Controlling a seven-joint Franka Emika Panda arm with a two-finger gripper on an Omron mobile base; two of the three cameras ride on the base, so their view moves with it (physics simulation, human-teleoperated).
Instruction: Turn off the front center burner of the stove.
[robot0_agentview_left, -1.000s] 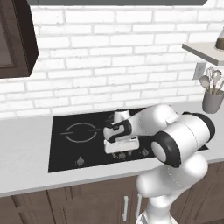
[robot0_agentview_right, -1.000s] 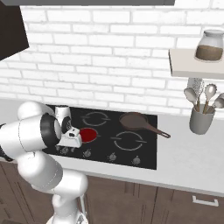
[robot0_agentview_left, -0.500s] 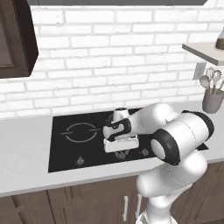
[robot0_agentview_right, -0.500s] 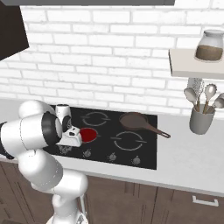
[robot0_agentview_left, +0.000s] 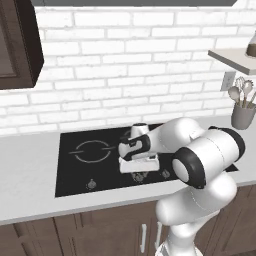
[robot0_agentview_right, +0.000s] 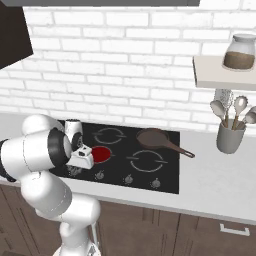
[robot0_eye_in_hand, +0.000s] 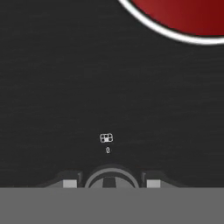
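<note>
1. You can see one stove on the counter.
2. It has four ringed burners showing, and one of them is red.
3. One pan sits on it.
4. One utensil holder and one jar stand at the right.

stove: black glass, grey ring marks, small grey knobs
front center burner: solid red disc, thin pale ring
wall: white brick, grey joints
counter: light grey
pan: dark brown
utensil holder: grey
cabinets: dark brown
</note>
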